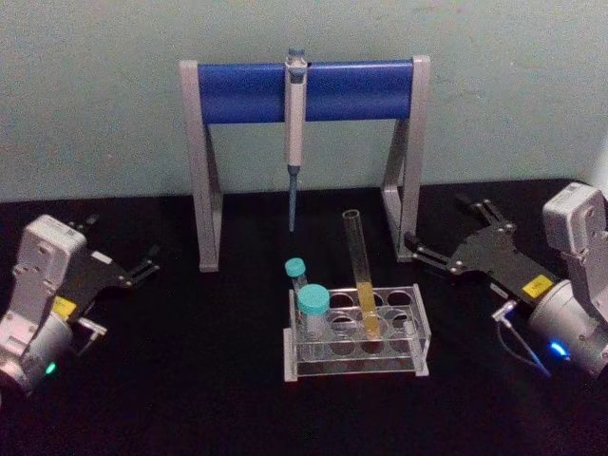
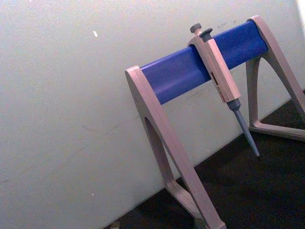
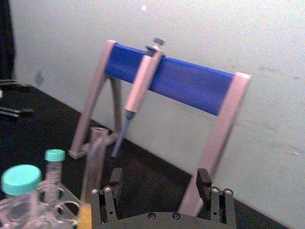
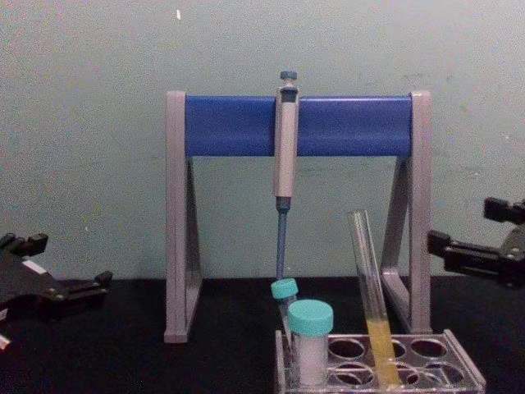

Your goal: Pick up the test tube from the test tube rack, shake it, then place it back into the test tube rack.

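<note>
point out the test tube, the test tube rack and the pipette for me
test tube (image 1: 361, 274), head view, on the clear glass above the yellow liquid
test tube rack (image 1: 356, 368), head view, on its clear front wall
pipette (image 1: 295, 142), head view, on its grey body just below the blue bar

— Where is the left gripper?
— It is low at the left side, jaws spread wide, pointing inward.
— And the right gripper?
— Low at the right side, jaws also wide apart, pointing inward.
</note>
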### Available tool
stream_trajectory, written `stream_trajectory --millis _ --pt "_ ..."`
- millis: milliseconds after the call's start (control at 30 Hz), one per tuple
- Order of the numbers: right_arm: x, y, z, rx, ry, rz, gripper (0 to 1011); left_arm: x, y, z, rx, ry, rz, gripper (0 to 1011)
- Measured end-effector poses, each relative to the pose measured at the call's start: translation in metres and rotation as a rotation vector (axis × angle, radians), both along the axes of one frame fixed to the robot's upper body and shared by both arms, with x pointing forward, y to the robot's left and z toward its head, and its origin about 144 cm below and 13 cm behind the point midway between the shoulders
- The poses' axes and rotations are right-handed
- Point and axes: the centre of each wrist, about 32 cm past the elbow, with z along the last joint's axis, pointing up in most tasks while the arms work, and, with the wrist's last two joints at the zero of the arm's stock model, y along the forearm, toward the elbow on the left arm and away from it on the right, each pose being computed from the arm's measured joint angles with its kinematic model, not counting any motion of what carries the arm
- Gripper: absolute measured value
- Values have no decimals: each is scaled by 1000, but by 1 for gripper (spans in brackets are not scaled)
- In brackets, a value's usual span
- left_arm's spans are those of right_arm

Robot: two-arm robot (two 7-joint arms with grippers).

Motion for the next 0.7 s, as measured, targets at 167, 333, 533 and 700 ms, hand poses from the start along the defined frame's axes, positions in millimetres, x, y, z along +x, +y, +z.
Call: stream_trajectory --millis 167,333,533,700 --pt "5 8 1 18 9 61 1000 0 0 0 0 0 0 1001" --pt "11 16 1 29 30 119 1000 0 0 0 0 0 0 1001" --pt "17 25 2 49 68 176 1000 0 0 0 0 0 0 1001" --pt "23 33 4 41 103 205 1000 0 0 0 0 0 0 1001"
